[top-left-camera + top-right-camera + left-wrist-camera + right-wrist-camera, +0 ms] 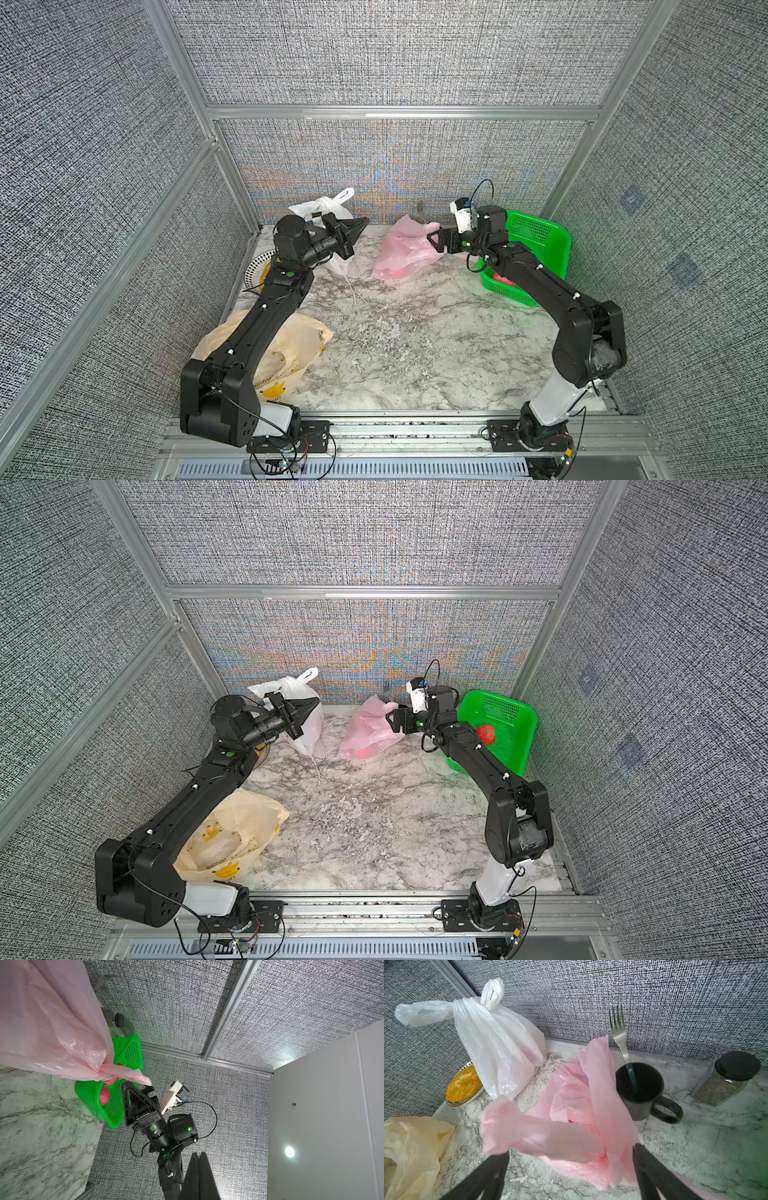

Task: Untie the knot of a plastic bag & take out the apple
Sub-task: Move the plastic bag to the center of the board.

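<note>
A pink plastic bag (405, 249) (368, 733) lies slumped at the back middle of the marble table, its handles loose, with no knot showing on it. A red shape (395, 273) (365, 752), the apple, shows through its lower part. My right gripper (434, 241) (571, 1151) is open at the bag's right edge, and a loose pink handle (542, 1138) lies between its fingers without being pinched. My left gripper (365, 221) (198, 1155) is shut on nothing, raised above the table to the left of the pink bag and pointing toward it.
A knotted white bag (328, 208) (498, 1043) stands behind the left gripper. A yellow bag (291, 353) lies under the left arm. A green basket (503, 712) holding red fruit (486, 734) is at the back right. A black mug (641, 1095) with a fork (618, 1028), a jar (726, 1080) and a plate (467, 1101) line the back.
</note>
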`<state>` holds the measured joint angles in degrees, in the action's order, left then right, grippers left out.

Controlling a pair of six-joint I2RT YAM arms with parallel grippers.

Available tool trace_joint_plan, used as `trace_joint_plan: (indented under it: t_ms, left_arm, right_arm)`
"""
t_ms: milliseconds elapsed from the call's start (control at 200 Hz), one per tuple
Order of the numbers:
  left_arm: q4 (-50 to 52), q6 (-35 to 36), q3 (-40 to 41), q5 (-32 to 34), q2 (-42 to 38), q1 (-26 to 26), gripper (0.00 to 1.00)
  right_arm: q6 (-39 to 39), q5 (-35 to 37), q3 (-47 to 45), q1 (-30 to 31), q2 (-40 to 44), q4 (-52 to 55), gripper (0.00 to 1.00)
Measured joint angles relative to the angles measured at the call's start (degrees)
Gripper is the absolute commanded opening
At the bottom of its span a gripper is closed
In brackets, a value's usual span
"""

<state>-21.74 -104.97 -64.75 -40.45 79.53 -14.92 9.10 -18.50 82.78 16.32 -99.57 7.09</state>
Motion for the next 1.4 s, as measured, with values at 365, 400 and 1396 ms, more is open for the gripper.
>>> trace_joint_plan:
  t_ms: [365,400,1396]
  left_arm:
    - [-0.39,0.68,0.28,-0.17,-0.02,0.72,0.10]
    - [-0.42,0.90,0.37,-0.20,-0.02,0.81,0.13]
    - [0.90,4.26,-0.22,-0.42,-1.31,1.60,0.00]
  right_arm:
    - [-1.73,1.75,3.52,1.01,-3.21,1.31,0.94]
    - [-1.75,1.77,3.82,1.03,-3.56,1.42,0.94]
    - [-2.34,2.80,9.20,1.62,-7.82,3.52,0.91]
